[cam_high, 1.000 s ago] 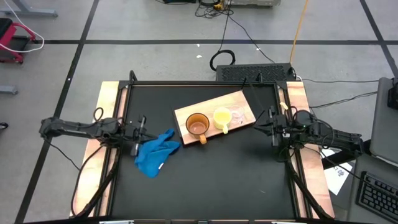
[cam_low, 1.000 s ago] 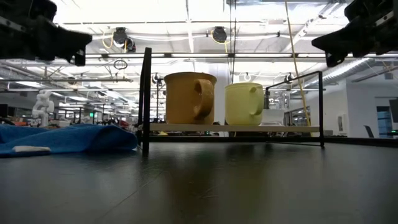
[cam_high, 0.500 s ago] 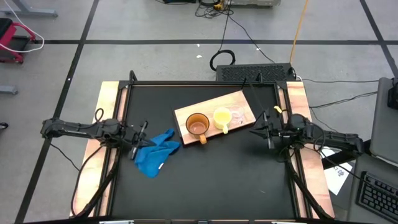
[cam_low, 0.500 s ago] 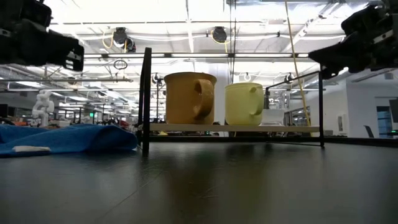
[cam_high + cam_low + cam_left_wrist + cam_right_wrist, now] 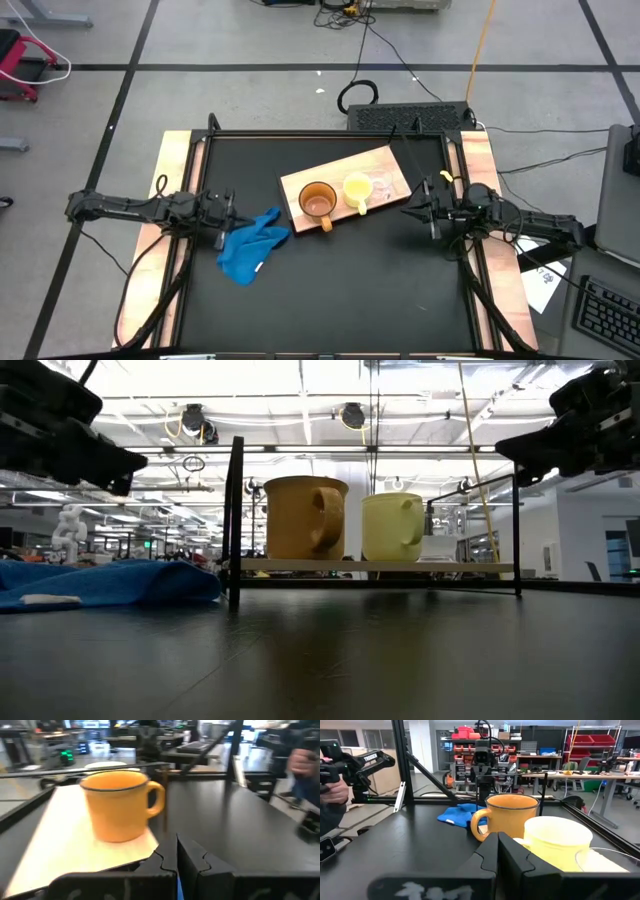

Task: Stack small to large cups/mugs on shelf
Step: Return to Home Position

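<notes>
The light-wood shelf lies slantwise on the black table, toward its far side. On it stand the orange-brown mug, the yellow mug and the small clear cup, side by side and each on its base. My left gripper hovers shut at the table's left edge, above the blue cloth, and points at the orange mug. My right gripper hovers shut at the right edge, pointing level at the yellow mug.
The crumpled blue cloth lies on the table left of the shelf. A black frame with upright posts rings the table. At the edge of the right wrist view, beyond the table, a person's hand holds a dark device.
My right gripper has sunk and reached a little toward the shelf, still shut. My left gripper has turned at the wrist and dipped slightly over the cloth. Mugs, cup and cloth have stayed put.
</notes>
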Robot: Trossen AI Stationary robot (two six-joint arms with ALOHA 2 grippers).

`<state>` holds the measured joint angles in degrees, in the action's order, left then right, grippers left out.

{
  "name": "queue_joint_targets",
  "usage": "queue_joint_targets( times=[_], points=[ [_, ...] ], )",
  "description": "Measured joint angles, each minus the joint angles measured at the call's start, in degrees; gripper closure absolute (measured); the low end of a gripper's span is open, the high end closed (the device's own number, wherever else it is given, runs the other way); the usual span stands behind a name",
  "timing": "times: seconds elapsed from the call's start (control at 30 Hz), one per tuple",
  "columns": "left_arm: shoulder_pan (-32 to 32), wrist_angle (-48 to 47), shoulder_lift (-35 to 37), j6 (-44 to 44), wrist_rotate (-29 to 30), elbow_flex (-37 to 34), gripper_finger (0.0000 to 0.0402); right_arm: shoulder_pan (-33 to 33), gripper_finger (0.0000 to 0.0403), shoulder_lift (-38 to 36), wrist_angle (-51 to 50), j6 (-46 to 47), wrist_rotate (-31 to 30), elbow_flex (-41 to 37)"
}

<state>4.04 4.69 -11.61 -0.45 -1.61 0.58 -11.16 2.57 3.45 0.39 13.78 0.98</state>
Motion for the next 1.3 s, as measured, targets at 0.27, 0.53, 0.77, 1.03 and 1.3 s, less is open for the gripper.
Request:
queue_joint_targets(
  times=[0.27,0.53,0.77,1.03,1.3],
  points=[
    [0.0,-3.0,0.0,1.3,4.2,0.0,0.0401,0.0,0.0403,0.1,-0.2,-4.3,0.0,-0.1],
    [0.0,-3.1,0.0,0.3,4.7,0.0,0.0401,0.0,0.0403,1.9,-0.3,-4.1,0.0,-0.1],
    [0.0,-3.1,0.0,0.3,4.2,0.0,0.0401,0.0,0.0403,3.9,-0.3,-4.1,0.0,-0.1],
    [0.0,-3.3,0.0,-0.1,3.1,0.0,0.0398,0.0,0.0403,4.2,-0.1,-3.1,0.0,-0.1],
    [0.1,-3.5,0.0,0.3,3.1,0.1,0.0393,0.0,0.0403,4.2,0.6,-0.6,0.2,-0.2]
  ],
)
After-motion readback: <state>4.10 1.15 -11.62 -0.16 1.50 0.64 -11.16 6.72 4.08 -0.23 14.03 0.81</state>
